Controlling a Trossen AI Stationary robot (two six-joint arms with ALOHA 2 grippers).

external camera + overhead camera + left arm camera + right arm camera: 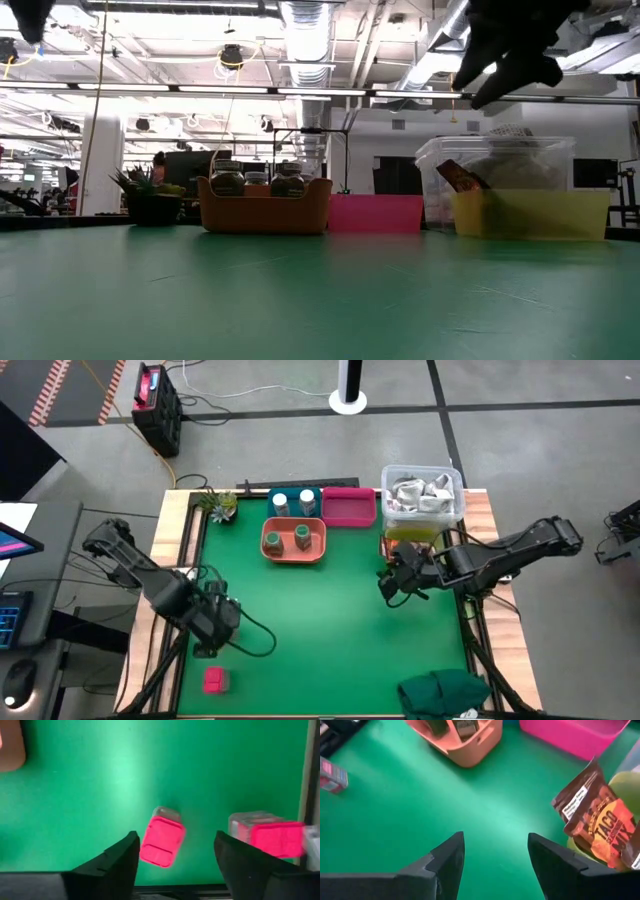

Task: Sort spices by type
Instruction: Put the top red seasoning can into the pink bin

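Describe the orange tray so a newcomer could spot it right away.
On the green table, look along the far edge beside the pink bin. The orange tray stands just in front of the teal one; alone among them it holds two dark green jars.

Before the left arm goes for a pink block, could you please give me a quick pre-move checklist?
1. Left gripper open: ok, nothing between the fingers.
2. Pink block lined up ahead of it: ok, lying on the green mat.
3. Second pink block apart from the first: ok.
4. Pink bin free of other items: ok.
5. Right gripper away from the left arm's side: ok, open beside the taco mix sachets.
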